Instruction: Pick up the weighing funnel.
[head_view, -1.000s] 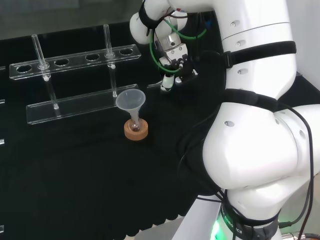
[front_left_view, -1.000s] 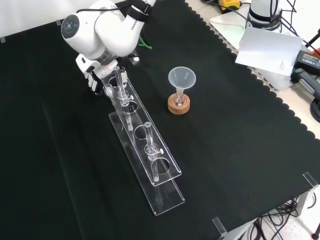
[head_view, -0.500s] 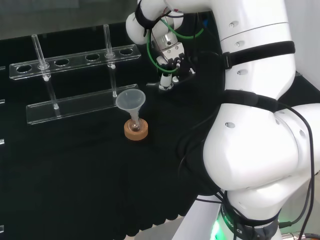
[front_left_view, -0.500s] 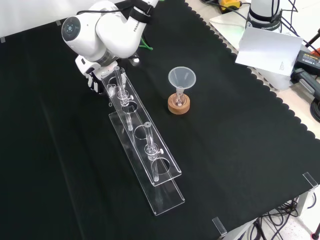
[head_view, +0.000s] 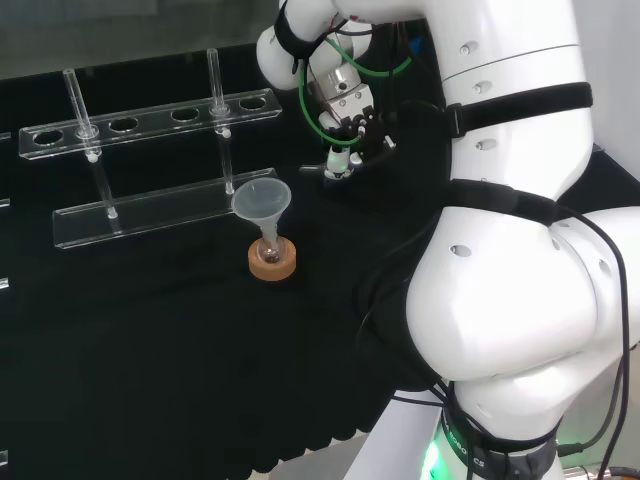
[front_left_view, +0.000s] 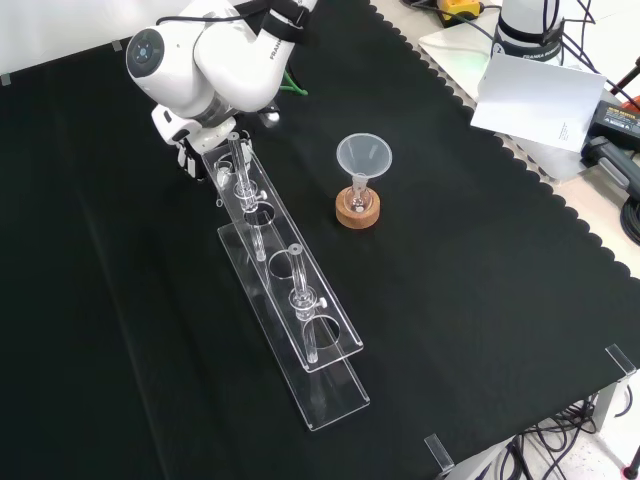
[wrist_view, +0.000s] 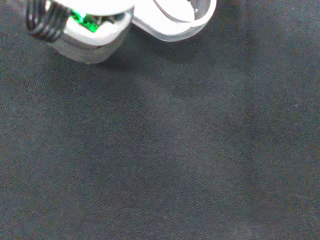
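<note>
Head view: the hand (head_view: 345, 142) hangs in the upper middle of the frame, at the end of a white wrist wound with green cable (head_view: 322, 118), low over the black cloth (head_view: 150, 380). It is just to the right of the right end of a clear rack (head_view: 150, 205). The rack runs across the upper left, and two clear posts (head_view: 215, 85) stand upright in it. Below the hand, toward the centre, the funnel (head_view: 262, 198) stands mouth up with its stem in a small flask (head_view: 271, 243) on a cork ring (head_view: 272, 264), well apart from the hand. In the front view the hand sits at the upper left, half hidden behind the arm's big white link (front_left_view: 215, 70). There it is close against the upper end of the rack, which slants down toward the lower middle. A small clear piece (front_left_view: 221, 178) shows just below the hand, against the rack's end. I cannot tell whether this is the weighing funnel, nor whether the hand is spread, closed or clamped on anything. A white sheet of paper (front_left_view: 540, 100) lies off the cloth at the upper right. The wrist view has a blurred white part of the hand, a loop of black cable (wrist_view: 42, 22) and bare black cloth.
</note>
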